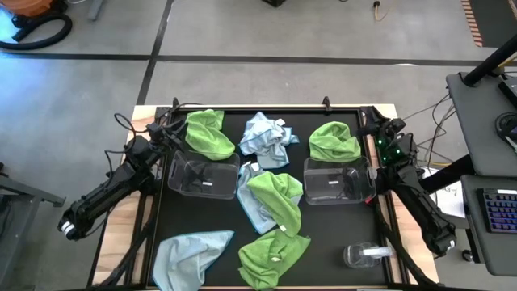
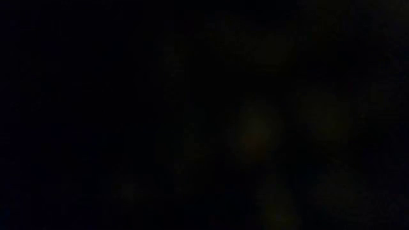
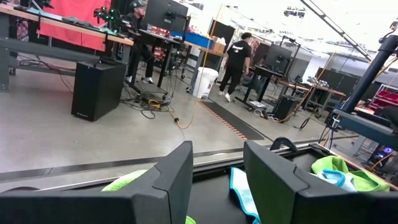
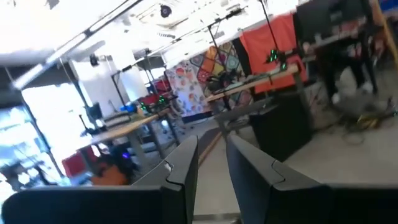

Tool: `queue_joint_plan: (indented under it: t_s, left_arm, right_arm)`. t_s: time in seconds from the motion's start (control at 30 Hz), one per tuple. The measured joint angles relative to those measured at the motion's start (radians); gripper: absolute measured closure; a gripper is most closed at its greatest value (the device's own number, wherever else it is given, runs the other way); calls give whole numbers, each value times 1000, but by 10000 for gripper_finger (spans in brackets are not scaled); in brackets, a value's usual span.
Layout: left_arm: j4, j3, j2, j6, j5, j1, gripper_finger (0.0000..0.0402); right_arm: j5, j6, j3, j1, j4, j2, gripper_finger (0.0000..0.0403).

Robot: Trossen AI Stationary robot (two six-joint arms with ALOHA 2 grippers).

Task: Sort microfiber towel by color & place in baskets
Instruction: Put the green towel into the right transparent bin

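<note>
Several lime green towels lie on the black mat: one beyond the left basket, one at the far rim of the right basket, one between the baskets over a pale blue towel, and one near the front. More blue towels lie at the far middle and front left. My left gripper stands open at the far left corner. My right gripper stands open at the far right corner. Neither has anything between its fingers.
A small clear round container with a white part stands at the front right of the mat. Cables run along the table's far left corner. The low view is dark. People stand at benches in the room beyond the table.
</note>
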Motion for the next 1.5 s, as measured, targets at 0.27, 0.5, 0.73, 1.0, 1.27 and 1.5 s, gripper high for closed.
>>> queue_joint_plan:
  t_s: [0.27,0.5,0.73,1.0,1.27,1.5]
  left_arm:
    - [0,0,0,0,0,0,274]
    - [0,0,0,0,0,0,274]
    - [0,0,0,0,0,0,274]
    - [0,0,0,0,0,0,274]
    - [0,0,0,-3,0,0,274]
    - [46,0,0,-68,24,0,274]
  right_arm:
    - [3,44,0,0,-2,4,323]
    - [2,-11,0,0,-13,5,323]
    - [3,-34,0,0,-49,5,323]
    - [-1,-25,0,0,-48,5,323]
    - [-111,0,1,0,-31,5,323]
    - [-170,1,101,0,-168,60,323]
